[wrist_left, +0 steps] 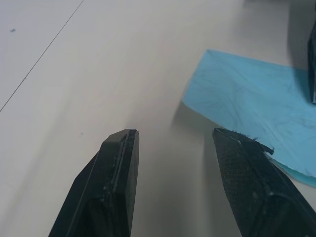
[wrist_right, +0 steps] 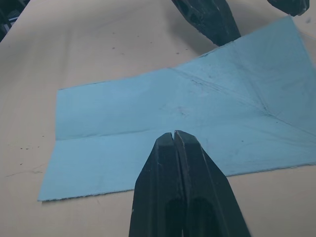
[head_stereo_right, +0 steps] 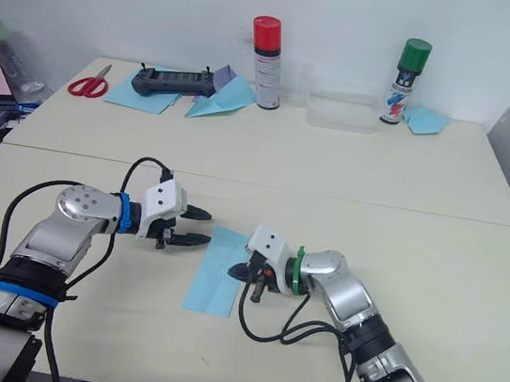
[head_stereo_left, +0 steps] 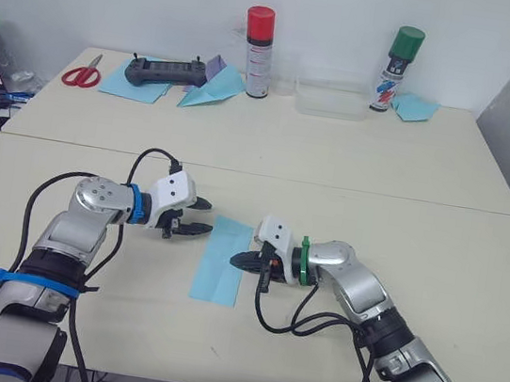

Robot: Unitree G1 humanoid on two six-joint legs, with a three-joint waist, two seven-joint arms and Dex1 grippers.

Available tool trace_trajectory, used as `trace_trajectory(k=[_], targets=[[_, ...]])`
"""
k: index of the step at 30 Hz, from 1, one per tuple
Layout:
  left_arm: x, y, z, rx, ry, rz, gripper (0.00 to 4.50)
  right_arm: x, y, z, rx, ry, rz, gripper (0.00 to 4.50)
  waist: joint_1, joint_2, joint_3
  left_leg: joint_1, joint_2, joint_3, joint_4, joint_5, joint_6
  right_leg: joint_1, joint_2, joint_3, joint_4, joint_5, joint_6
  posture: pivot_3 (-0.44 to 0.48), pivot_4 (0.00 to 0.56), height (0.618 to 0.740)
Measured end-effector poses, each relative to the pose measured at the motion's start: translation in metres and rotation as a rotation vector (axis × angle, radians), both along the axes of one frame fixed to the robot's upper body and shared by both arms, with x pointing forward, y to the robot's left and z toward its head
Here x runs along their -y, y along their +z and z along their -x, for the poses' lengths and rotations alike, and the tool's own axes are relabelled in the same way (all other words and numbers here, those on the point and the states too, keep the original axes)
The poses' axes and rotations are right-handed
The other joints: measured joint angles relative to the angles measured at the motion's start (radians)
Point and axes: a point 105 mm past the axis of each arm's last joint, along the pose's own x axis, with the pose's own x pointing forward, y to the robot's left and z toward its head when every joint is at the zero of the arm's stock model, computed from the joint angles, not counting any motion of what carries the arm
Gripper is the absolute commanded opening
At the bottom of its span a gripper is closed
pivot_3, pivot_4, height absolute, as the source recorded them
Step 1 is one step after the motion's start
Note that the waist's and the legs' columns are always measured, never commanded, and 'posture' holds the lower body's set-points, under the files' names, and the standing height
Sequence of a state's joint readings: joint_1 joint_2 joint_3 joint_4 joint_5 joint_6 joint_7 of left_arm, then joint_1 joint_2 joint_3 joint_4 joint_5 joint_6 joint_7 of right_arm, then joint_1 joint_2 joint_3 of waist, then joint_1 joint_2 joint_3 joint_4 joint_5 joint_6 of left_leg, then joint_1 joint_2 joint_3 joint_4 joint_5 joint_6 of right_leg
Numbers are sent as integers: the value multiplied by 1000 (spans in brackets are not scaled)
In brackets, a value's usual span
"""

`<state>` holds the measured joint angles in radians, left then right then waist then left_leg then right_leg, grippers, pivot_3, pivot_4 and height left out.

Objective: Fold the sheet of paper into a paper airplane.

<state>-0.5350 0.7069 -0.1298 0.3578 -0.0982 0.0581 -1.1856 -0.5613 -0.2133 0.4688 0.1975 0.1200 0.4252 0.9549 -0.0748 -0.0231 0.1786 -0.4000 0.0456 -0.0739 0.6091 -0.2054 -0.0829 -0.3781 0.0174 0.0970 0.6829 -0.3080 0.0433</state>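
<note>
Right now the right gripper [wrist_right: 174, 134] is lying low with its two black fingers pressed together, nothing caught between them, their tips pressing down on the near long edge of the sheet of paper [head_stereo_left: 223, 261]. Across from it, the left gripper [head_stereo_left: 196, 217] is hovering with its fingers partly open and empty, one fingertip [wrist_left: 236, 140] just over the far corner of the paper, the other over bare table [head_stereo_left: 351, 181]. That light-blue sheet is lying flat as a narrow folded strip between the two grippers, near the front of the table, with faint creases running across it. Farther back, well apart from all this, a black controller [head_stereo_left: 164, 72] is sitting on blue sheets [head_stereo_left: 132, 85] beside red scissors [head_stereo_left: 81, 74], with a blue dart-shaped plane [head_stereo_left: 214, 91] next to a red-capped spray can [head_stereo_left: 259, 39], a clear tray [head_stereo_left: 329, 101], and a green-capped spray can [head_stereo_left: 396, 68].
</note>
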Motion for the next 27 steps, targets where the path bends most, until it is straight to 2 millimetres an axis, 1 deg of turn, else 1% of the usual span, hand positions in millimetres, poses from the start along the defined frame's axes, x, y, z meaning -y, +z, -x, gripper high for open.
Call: trace_trajectory(k=[6,17,24,27], targets=[[1,1,2,-6,-11,-1,2691,0,0,0,-1,-2,-1,0,0,0,0,0,0,0,0,0,0,0,0,0,0,0,0,0,150,740],[-3,-1,4,-14,-19,-20,2691,0,0,0,-2,-5,-3,0,0,0,0,0,0,0,0,0,0,0,0,0,0,0,0,0,150,740],[-8,-10,19,-70,-28,-52,2691,0,0,0,-3,-8,-5,0,0,0,0,0,0,0,0,0,0,0,0,0,0,0,0,0,150,740],[-8,-12,30,-88,-32,-53,2691,0,0,0,-2,-10,-7,0,0,0,0,0,0,0,0,0,0,0,0,0,0,0,0,0,150,740]])
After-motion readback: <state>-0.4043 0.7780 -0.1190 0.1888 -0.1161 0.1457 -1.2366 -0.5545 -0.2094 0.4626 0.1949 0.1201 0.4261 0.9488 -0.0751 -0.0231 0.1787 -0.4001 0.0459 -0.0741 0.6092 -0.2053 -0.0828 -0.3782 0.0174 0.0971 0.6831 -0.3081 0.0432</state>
